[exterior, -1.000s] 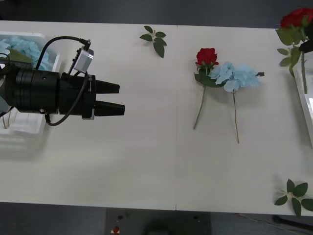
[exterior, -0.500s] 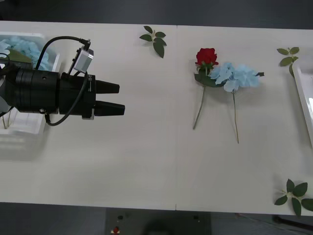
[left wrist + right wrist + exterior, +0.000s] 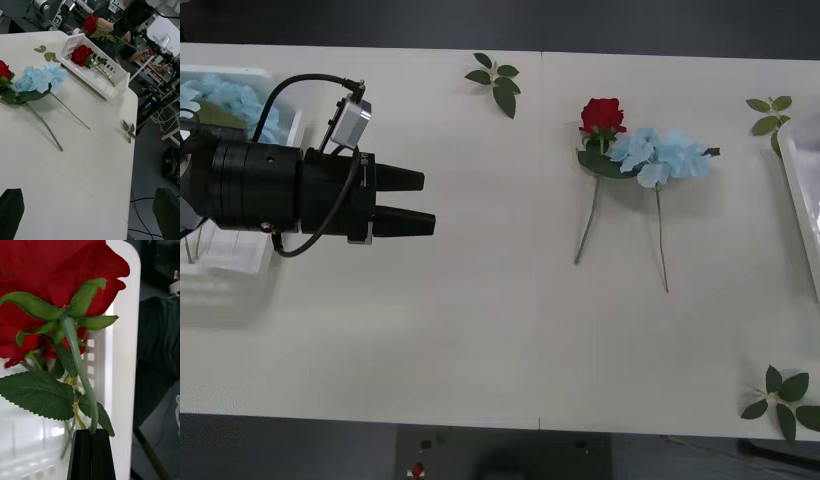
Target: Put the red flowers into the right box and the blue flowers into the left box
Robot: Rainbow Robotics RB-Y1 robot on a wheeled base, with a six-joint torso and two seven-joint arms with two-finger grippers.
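At far left of the front view, the left box (image 3: 230,270) holds pale blue flowers (image 3: 235,98) already sorted. The left gripper (image 3: 412,201) hovers over bare table (image 3: 480,330) beside it, its black fingers apart and empty.

Right of centre, one red rose (image 3: 602,116) and one blue hydrangea stem (image 3: 662,155) lie together, their heads touching and their thin stems running toward the lower frame. Both look light and limp; the blooms would likely crush, so the bare lower stems seem the better hold, and there the two stems are well apart. Open table surrounds the pair, with leaf sprigs (image 3: 496,78) only near the top and the lower right corner.

At the right edge, a white sliver marks the right box (image 3: 802,205). In the right wrist view, the right gripper (image 3: 91,450) has its fingers clamped on the stem of a red rose in hand (image 3: 56,281), over the box's slotted wall. The left wrist view shows another rose (image 3: 81,54) lying inside that box, whose raised rim must be cleared on release.
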